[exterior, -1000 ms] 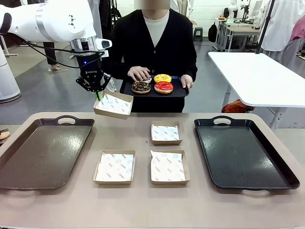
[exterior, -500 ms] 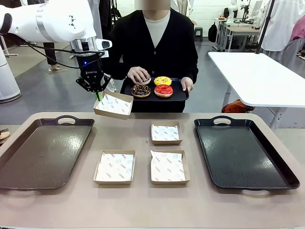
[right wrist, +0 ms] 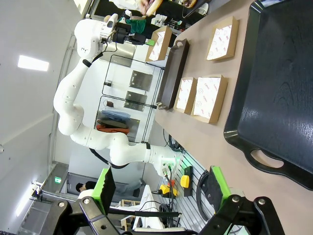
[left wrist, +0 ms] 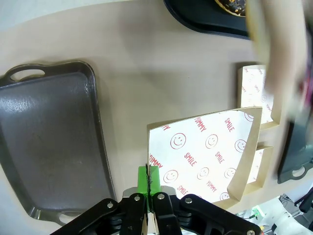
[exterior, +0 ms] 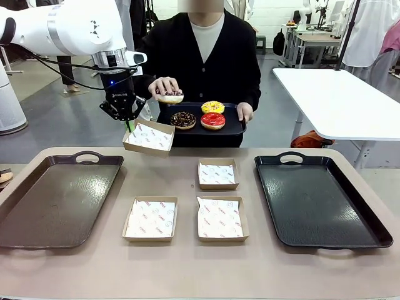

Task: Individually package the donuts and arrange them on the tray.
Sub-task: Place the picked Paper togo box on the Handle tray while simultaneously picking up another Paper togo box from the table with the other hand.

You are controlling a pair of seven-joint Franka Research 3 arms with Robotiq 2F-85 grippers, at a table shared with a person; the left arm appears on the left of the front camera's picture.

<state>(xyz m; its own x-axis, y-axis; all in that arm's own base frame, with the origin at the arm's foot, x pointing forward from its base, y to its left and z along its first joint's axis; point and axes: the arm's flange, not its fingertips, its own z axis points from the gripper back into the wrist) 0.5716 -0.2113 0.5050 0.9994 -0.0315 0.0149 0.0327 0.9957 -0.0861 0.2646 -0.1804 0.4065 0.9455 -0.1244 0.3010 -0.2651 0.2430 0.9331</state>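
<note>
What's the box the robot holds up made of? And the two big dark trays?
The held box looks like thin brown cardboard: matte tan folded walls, lined with white paper printed with red smileys. The left tray and right tray look like hard plastic, probably: dark, moulded handles, faint sheen. Coated metal is possible too.

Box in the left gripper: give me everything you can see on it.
The box is a shallow, open-topped brown cardboard tray lined with white paper printed with red smileys, "SMILE" and "YUMMY". It is empty. It hangs in the air over the far edge of the table, tilted so its opening faces the front camera. The left gripper is shut on its rim, and the green-padded fingers pinch one wall. Nothing else touches it.
</note>
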